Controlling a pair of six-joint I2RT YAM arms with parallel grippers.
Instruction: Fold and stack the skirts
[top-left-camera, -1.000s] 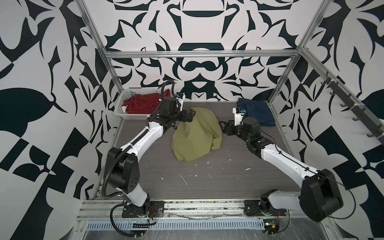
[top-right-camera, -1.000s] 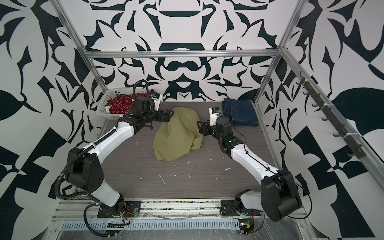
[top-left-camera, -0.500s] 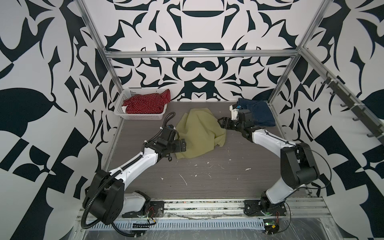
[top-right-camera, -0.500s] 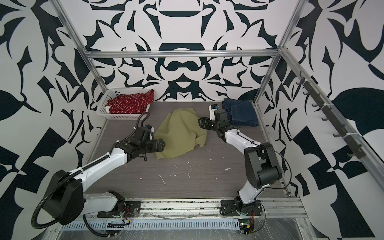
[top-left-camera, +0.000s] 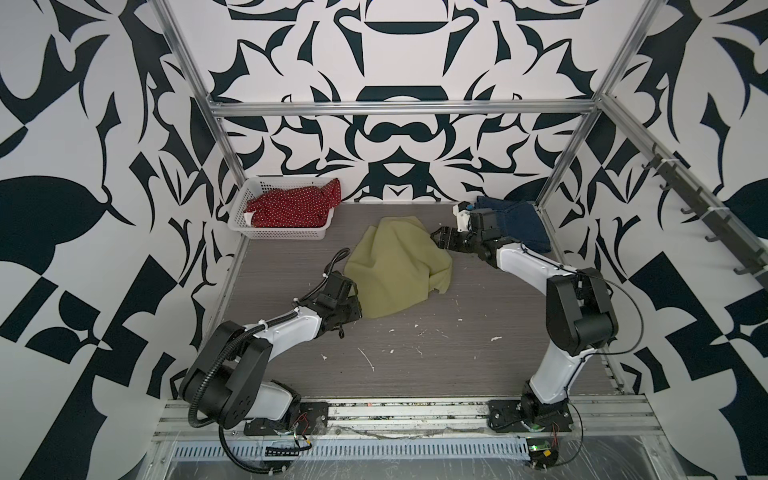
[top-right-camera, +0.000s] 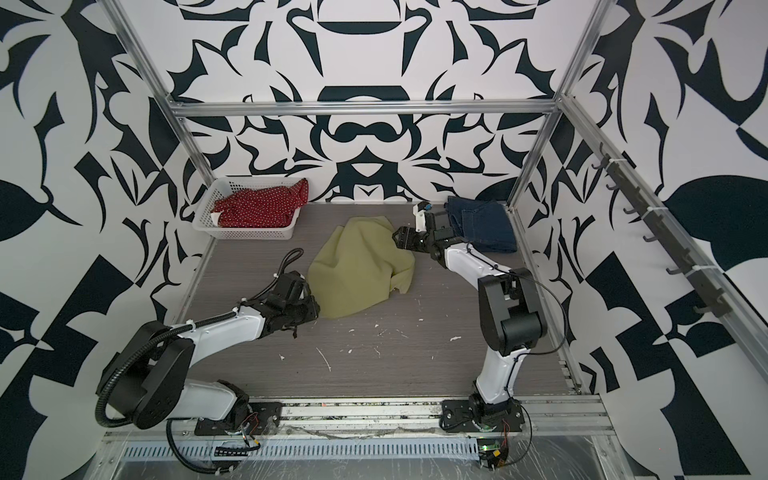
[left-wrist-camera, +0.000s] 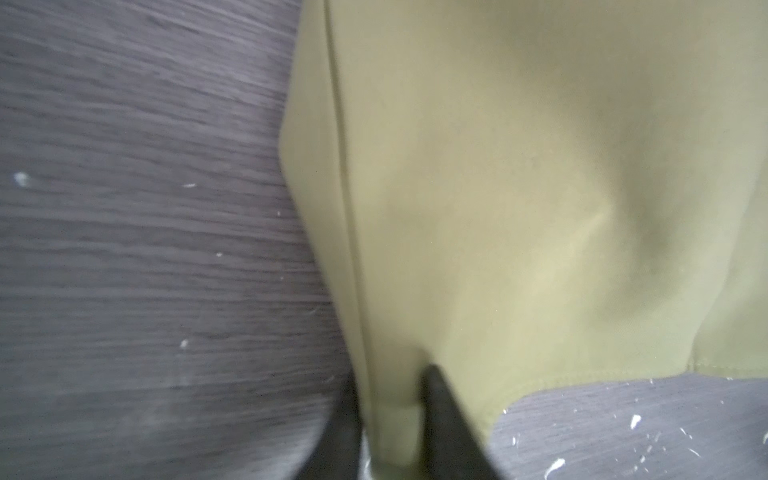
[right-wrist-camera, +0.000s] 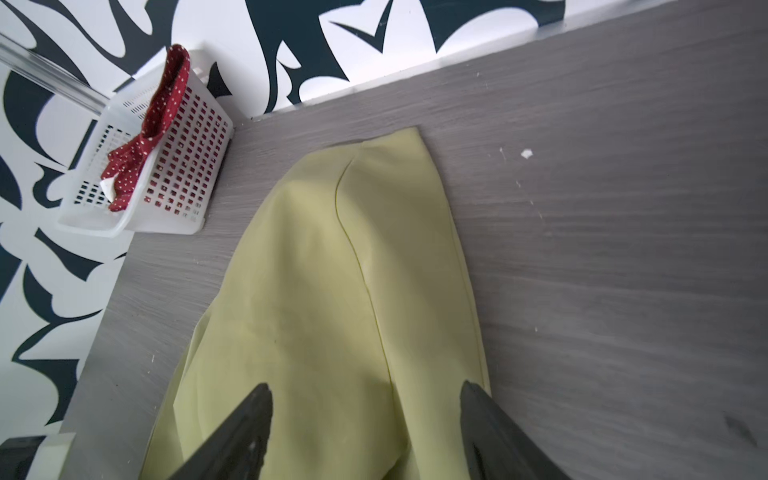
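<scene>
- Olive-green skirt (top-left-camera: 395, 270) lies crumpled and unfolded at mid-table, on the grey table (top-left-camera: 415, 357), with a bunched lobe on the side toward the right arm.
- Left gripper (top-left-camera: 358, 309): a second ago it stood at the far side near the basket with jaws wide. It has since swung down to the skirt's near-left corner and closed. In the left wrist view, its fingers (left-wrist-camera: 432, 378) pinch a hemmed fold of the olive cloth, which passes between them.
- Right gripper (top-left-camera: 435, 239): it has shifted back to the skirt's far-right edge. In the right wrist view, its fingers (right-wrist-camera: 262, 399) stand wide apart over the cloth, and nothing is pinched.
- Red polka-dot skirt (top-left-camera: 291, 205) sits heaped in the white perforated basket (top-left-camera: 282, 233) at the far-left corner, with one end draped over the rim.
- Dark blue denim skirt (top-left-camera: 519, 220) lies flat at the far-right corner, behind the right arm.
- Assessment: one corner is secured and the second is not yet taken. The step appears to be gripping two corners so the olive skirt can be spread before folding. The red skirt appears untouched.
- Risk: a lift by the left arm alone would likely drag the skirt rather than flatten it.
</scene>
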